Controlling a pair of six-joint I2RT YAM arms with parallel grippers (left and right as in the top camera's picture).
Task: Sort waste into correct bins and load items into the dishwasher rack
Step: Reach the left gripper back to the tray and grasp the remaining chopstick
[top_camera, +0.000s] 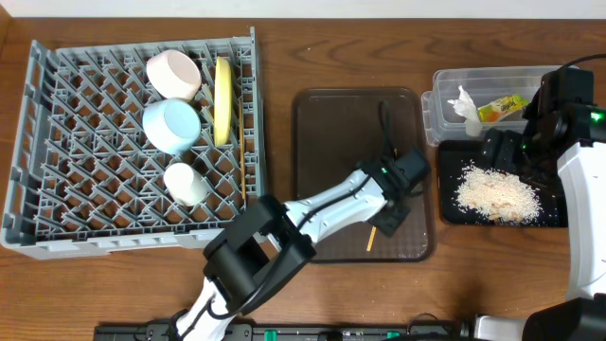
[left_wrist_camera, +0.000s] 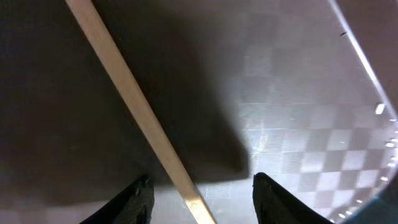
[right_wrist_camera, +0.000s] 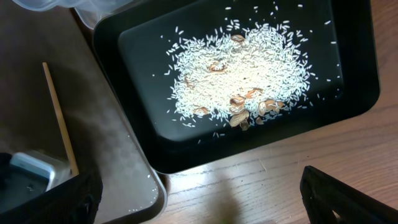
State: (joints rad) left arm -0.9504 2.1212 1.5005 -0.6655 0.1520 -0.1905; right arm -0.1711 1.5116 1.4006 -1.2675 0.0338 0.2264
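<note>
One wooden chopstick (left_wrist_camera: 134, 93) lies on the brown serving tray (top_camera: 322, 133), running between the fingers of my closing left gripper (left_wrist_camera: 202, 202), which is low over it (top_camera: 390, 216). A second chopstick (top_camera: 243, 175) is in the grey dishwasher rack (top_camera: 57, 189), with the pinkish-white bowl (top_camera: 172, 74), light blue bowl (top_camera: 172, 125), white cup (top_camera: 186, 184) and upright yellow plate (top_camera: 223, 99). My right gripper (right_wrist_camera: 199, 205) is open and empty above the black tray (right_wrist_camera: 124, 37), which holds the rice scraps (right_wrist_camera: 242, 71). The clear tub (top_camera: 437, 102) holds the tissue (top_camera: 464, 106) and wrapper (top_camera: 502, 108).
The brown serving tray's corner (right_wrist_camera: 134, 180) lies right beside the black tray. Bare wooden table (right_wrist_camera: 280, 180) shows in front of the black tray. The rack takes up the left side of the table.
</note>
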